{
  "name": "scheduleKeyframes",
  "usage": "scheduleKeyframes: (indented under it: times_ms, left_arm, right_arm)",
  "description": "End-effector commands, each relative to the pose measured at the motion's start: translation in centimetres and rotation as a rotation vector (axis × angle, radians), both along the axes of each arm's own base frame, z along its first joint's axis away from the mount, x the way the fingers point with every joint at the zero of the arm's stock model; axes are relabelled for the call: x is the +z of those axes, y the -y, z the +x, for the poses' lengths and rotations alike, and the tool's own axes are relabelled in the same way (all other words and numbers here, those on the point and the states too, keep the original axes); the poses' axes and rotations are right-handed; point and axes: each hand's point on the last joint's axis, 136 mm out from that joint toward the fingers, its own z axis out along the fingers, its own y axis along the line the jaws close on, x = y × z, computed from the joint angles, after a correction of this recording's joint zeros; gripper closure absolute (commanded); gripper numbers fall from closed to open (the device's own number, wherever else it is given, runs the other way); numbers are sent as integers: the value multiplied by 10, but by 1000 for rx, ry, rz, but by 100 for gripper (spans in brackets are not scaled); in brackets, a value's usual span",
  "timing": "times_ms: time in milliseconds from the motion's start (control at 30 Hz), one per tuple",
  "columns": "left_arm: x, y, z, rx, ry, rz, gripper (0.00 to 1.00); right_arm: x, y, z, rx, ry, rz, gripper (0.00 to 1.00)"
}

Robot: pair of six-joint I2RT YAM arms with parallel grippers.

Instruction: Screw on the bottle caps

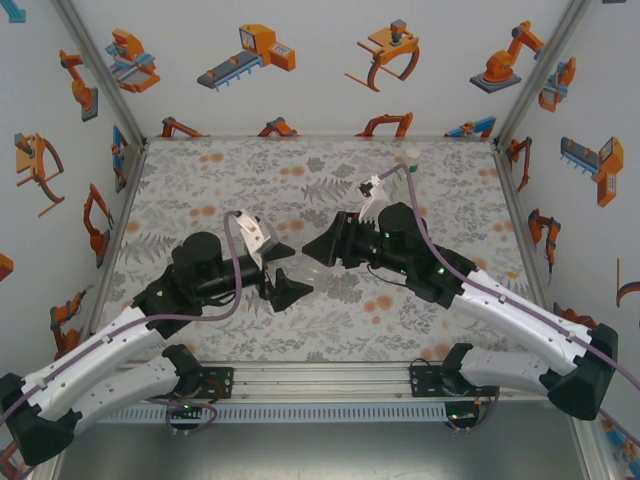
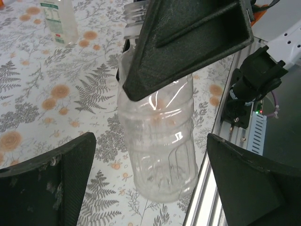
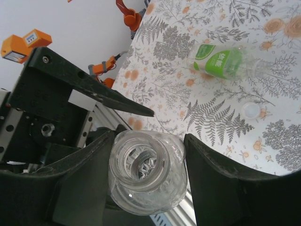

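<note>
well, the right end effector point(image 3: 146, 162) has its jaws closed on the shoulder of the clear bottle point(image 2: 160, 155), just under an open, bare neck. from where i stand that bottle is held up over the middle of the counter point(image 2: 42, 94), well back from the metal rail point(image 1: 320, 383). the left end effector point(image 2: 149, 141) is spread wide on either side of the body, touching nothing and carrying no cap. the one loose white cap point(image 3: 250, 110) i can pick out lies well apart, near a green-labelled bottle point(image 3: 221, 61) on its side. my worry: if the left closes hard, the thin wall could buckle or twist out of the right's hold, and a slip here could send it down onto the counter. its base is clear of the counter.
</note>
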Motion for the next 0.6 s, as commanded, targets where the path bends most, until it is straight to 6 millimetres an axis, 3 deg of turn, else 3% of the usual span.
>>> scheduleKeyframes:
  times_ms: [0, 333, 567]
  left_arm:
    - [4, 11, 0, -28, 6, -24, 9]
    - [-16, 27, 3, -61, -93, 52, 18]
    - [-20, 31, 3, -78, -114, 70, 34]
  right_arm:
    - [23, 1, -1, -34, -35, 74, 85]
    - [33, -3, -5, -32, -29, 90, 85]
    - [30, -5, -6, -20, -38, 86, 86]
